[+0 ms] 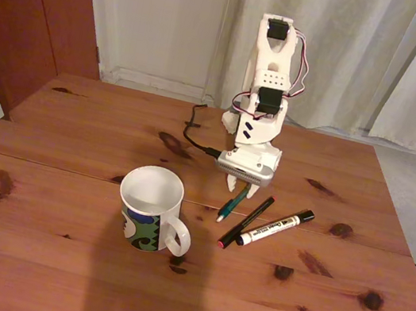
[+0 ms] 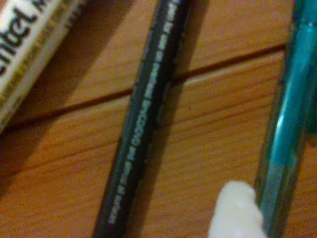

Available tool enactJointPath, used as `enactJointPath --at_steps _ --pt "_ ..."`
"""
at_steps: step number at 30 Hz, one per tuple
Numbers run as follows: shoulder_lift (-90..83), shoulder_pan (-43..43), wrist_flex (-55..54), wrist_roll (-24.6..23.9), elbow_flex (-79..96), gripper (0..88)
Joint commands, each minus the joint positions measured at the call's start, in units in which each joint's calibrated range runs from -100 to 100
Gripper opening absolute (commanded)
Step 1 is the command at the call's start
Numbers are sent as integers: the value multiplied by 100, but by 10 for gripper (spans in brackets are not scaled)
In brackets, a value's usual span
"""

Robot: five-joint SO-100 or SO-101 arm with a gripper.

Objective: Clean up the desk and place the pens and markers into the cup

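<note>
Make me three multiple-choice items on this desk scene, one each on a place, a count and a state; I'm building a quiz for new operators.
1. In the fixed view, which stick lies nearest the cup?
A. white marker
B. teal pen
C. black pen

2. How many pens and markers lie on the desk?
A. one
B. five
C. three

3. What is in the cup?
A. nothing visible
B. the white marker
C. all the sticks

Answers:
1 B: the teal pen is leftmost, then the black pen and the white marker.
2 C: those three lie side by side.
3 A: its white inside shows bare, and the gripper is down at the teal pen's upper end.
</note>
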Motion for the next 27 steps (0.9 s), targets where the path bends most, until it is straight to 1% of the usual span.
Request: enactJointPath --at_steps 1,12,25,27 --pt "-13 47 -109 -116 -99 151" --pt "-13 31 -944 -148 352 151" --pt "-21 -1 -978 -122 415 150" --pt "-21 -1 -978 -116 433 127"
